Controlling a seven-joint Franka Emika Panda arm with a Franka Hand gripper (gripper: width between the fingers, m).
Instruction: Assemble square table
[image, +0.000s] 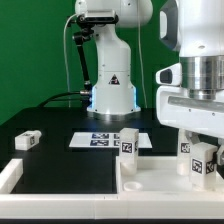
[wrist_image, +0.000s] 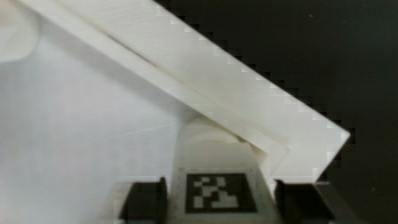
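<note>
Your claw (wrist_image: 219, 206) is straddling a tagged leg (wrist_image: 217, 186) at a corner of the square slab (image: 160, 186), jaws narrowed close on both sides. Can't tell if they're pinching it. Second leg (image: 127, 143) stands by the slab's far rim, the marker board (image: 98, 140) is just past it, and a third leg (image: 28, 140) sits well off at the exterior view's left.

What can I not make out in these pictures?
- Grip: in the wrist view the frame edge cuts off the gripper on both sides of the leg, so contact is unclear.
- Fourth leg: the exterior view shows four legs; the gripper hides part of one.
- Tags on the marker board: too small in the exterior view.
</note>
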